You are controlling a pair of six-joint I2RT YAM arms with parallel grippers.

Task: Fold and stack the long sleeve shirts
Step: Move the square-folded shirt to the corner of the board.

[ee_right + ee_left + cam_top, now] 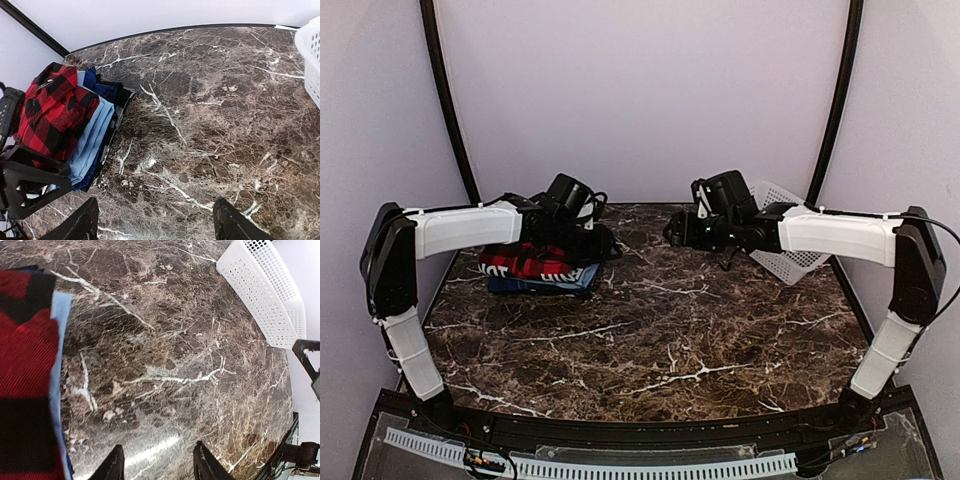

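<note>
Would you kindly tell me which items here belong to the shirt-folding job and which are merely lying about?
Job: red-and-black flannel shirt, light blue shirt, darker blue shirt, all stacked at the left.
Lying about: white mesh basket, far right.

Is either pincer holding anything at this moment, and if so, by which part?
Nothing is held. The left pincer and right pincer both stand open over bare table; the stacked shirts lie off to the side.

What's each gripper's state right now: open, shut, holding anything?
Left gripper: open, holding nothing.
Right gripper: open wide, holding nothing.
</note>
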